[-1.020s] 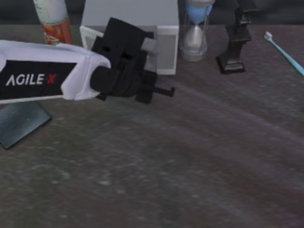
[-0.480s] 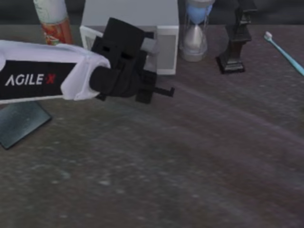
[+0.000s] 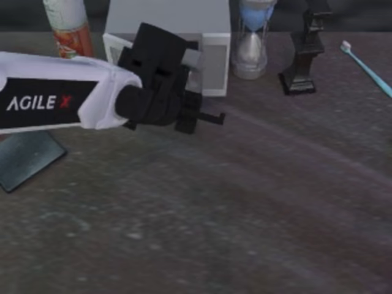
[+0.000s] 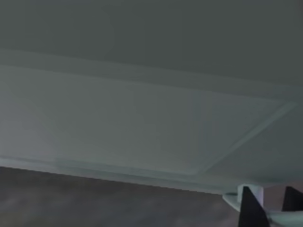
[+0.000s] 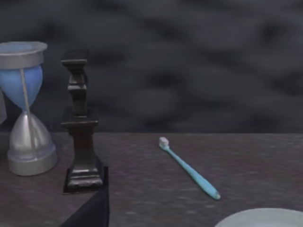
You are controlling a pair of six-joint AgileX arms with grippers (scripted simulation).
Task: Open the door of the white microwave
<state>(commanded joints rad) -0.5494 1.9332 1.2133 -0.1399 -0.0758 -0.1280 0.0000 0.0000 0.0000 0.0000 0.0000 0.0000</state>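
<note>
The white microwave [image 3: 171,15] stands at the table's back, left of centre. My left arm reaches across its front and hides most of the door [image 3: 114,46]. The left wrist view is filled by the door's grey window [image 4: 142,118] seen from very near. Its thin white handle [image 4: 251,190] runs between the two dark fingertips. My left gripper [image 3: 199,116] [image 4: 270,210] is shut on that handle at the door's right side. The door looks flush with the microwave's front. My right arm is outside the top view, and its gripper shows only as a dark wedge [image 5: 92,210].
An hourglass [image 3: 252,43] stands just right of the microwave, then a black statuette [image 3: 303,55] and a blue toothbrush [image 3: 367,64]. An orange-labelled bottle [image 3: 70,27] stands left of the microwave. A dark flat slab [image 3: 27,159] lies at the left edge. A white plate rim [image 5: 265,218] is near the right gripper.
</note>
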